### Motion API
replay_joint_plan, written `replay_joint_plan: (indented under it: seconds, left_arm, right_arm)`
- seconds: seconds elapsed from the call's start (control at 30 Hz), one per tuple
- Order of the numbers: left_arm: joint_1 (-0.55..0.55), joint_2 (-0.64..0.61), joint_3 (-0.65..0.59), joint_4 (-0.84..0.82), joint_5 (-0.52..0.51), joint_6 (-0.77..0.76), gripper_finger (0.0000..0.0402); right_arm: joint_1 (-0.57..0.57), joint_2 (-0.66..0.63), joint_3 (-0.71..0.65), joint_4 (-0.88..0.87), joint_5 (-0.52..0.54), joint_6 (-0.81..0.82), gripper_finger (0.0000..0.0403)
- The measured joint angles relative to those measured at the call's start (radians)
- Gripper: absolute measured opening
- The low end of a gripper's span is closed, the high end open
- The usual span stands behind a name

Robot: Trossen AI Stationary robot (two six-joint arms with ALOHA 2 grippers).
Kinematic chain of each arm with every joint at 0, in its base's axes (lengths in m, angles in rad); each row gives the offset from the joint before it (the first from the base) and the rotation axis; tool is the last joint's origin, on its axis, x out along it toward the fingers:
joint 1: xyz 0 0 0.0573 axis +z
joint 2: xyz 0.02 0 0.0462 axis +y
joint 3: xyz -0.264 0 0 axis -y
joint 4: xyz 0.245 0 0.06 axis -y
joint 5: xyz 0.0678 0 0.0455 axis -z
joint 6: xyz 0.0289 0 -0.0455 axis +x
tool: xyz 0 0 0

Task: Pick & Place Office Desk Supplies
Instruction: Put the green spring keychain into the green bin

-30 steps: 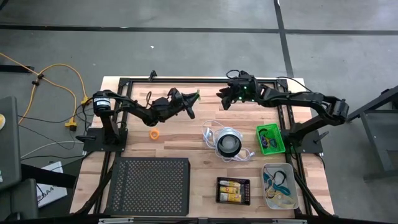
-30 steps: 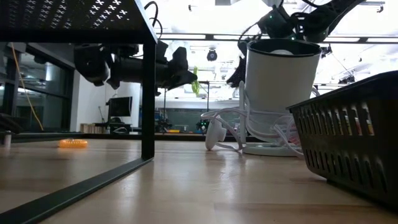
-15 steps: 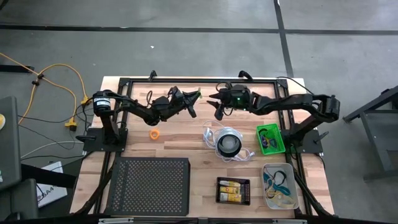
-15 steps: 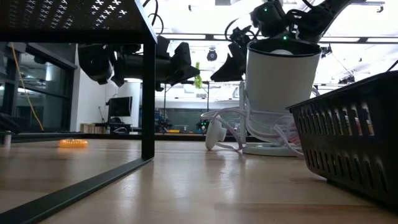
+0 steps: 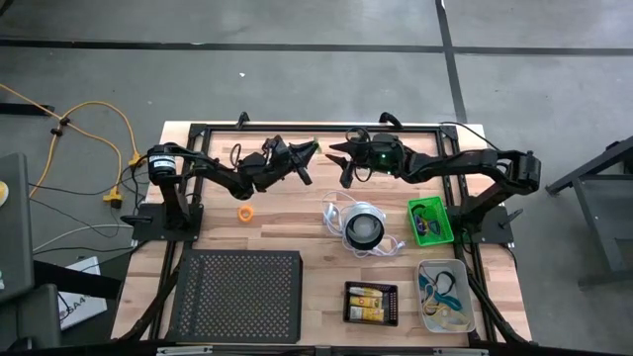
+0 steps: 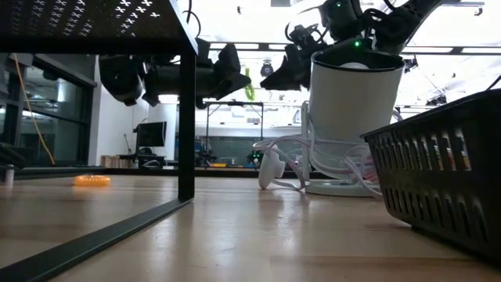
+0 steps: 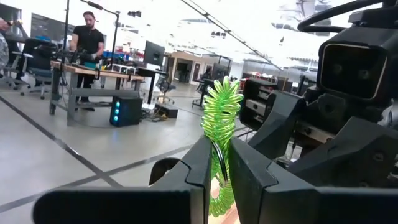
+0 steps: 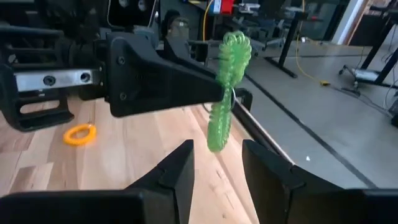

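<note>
Above the far part of the wooden table (image 5: 297, 213) we see the left gripper (image 7: 216, 163) clenched on a green coil loop (image 7: 220, 124), its long axis upright, lifted clear of the surface. The right gripper (image 8: 217, 163) faces it just beside, fingers spread and empty. An orange loop (image 5: 245, 212) lies on the wood. Beyond, a workshop room with a person (image 7: 87, 40) at a bench.

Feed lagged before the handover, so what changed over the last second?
The right end effector swung across the table's far side toward the left end effector, its open fingers now pointing at the green coil, just short of it. The left one moved little, still clamped on the coil. Orange loop and trays unchanged.
</note>
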State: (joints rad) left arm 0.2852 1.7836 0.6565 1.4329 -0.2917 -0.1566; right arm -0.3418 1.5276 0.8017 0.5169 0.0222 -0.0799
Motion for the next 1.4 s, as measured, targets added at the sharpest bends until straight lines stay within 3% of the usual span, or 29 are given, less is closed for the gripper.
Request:
replay_joint_plan:
  seconds: [0.2, 0.6, 1.4]
  left_arm:
    - [0.001, 0.000, 0.031, -0.003, 0.000, 0.003, 0.0035]
    - [-0.024, 0.000, 0.077, -0.015, 0.001, 0.055, 0.0035]
    - [-0.034, 0.000, 0.110, -0.017, 0.034, 0.052, 0.0035]
  right_arm:
    - [0.012, 0.000, 0.000, 0.036, 0.016, -0.035, 0.0123]
    - [0.037, 0.000, 0.000, 0.064, 0.156, -0.087, 0.0123]
    - [0.049, 0.000, 0.000, 0.109, 0.158, -0.103, 0.0123]
